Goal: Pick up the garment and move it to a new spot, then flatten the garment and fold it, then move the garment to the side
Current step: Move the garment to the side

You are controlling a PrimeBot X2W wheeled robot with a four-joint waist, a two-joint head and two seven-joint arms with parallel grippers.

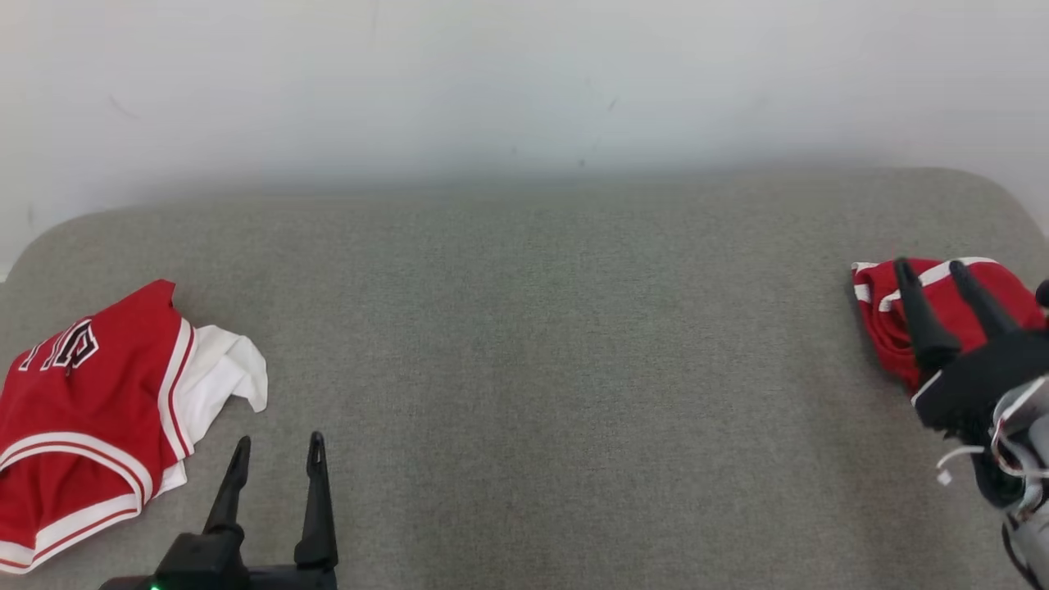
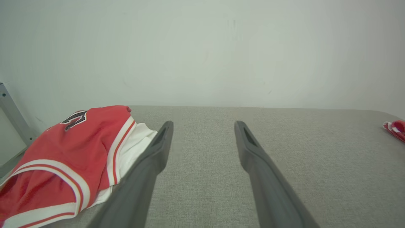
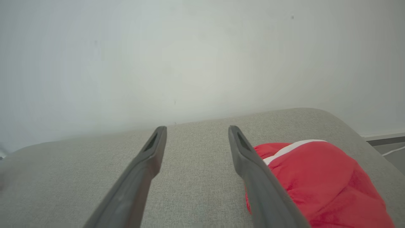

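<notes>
A crumpled red garment with white trim and black lettering lies at the left edge of the grey padded surface, over a white cloth. My left gripper stands open just right of it, empty; in the left wrist view the garment lies beside the left finger of that gripper. At the right edge lies a second, folded red garment. My right gripper hangs open over it, holding nothing; in the right wrist view this bundle sits right of the gripper.
A pale wall runs behind the surface. The surface's far corners are rounded. A grey metal frame leg stands past the left edge. The folded red bundle shows small at the far right of the left wrist view.
</notes>
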